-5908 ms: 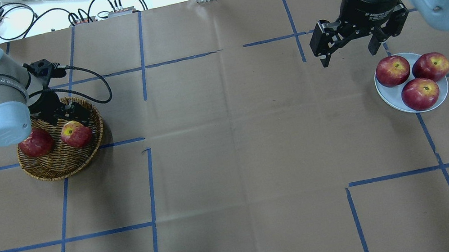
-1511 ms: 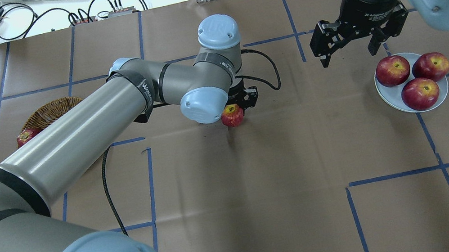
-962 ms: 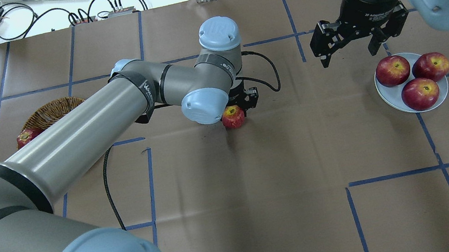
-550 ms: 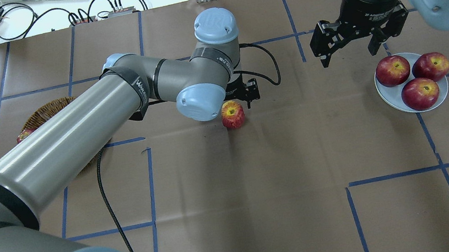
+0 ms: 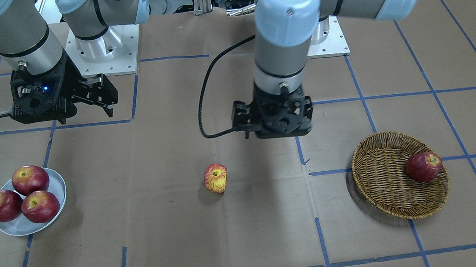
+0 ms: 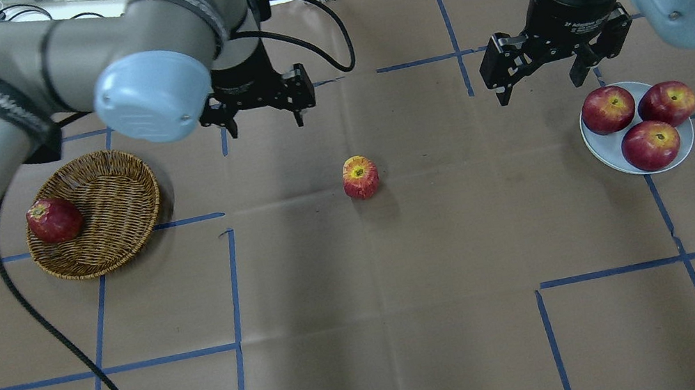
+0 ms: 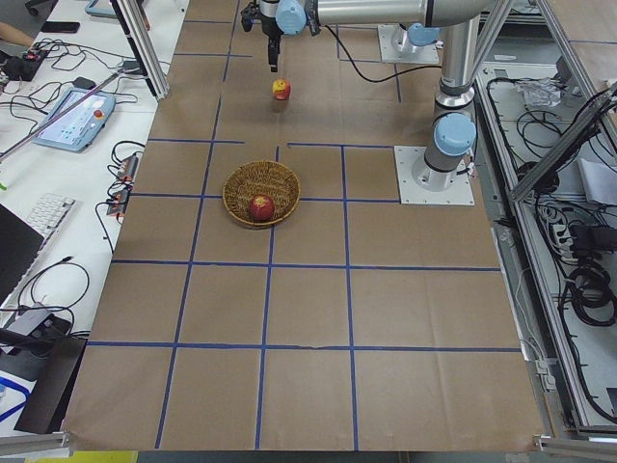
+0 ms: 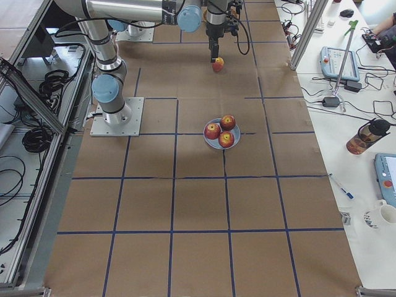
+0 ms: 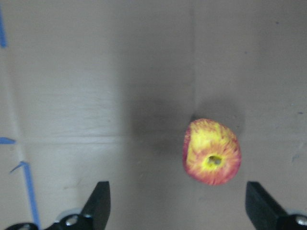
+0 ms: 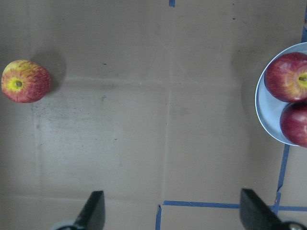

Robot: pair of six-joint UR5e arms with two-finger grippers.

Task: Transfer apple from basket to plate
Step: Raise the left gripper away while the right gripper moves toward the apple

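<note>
The yellow-streaked apple [image 6: 360, 177] stands alone on the brown paper mid-table, between the basket and the plate; it also shows in the front view [image 5: 215, 178] and the left wrist view [image 9: 212, 152]. The wicker basket [image 6: 106, 186] at the left holds one dark red apple [image 6: 54, 220]. The pale plate [image 6: 601, 149] at the right holds three dark red apples. My left gripper [image 6: 261, 121] is open and empty, raised above the table, beyond and left of the apple. My right gripper [image 6: 541, 85] is open and empty, above the table just left of the plate.
The table is covered in brown paper with blue tape lines. The left arm's black cable [image 6: 61, 342] trails over the near left of the table. Keyboards and cables lie past the far edge.
My left gripper carried the streaked apple from the basket to mid-table, let it go, and has now pulled up and away to the far left. The right arm has not moved.
</note>
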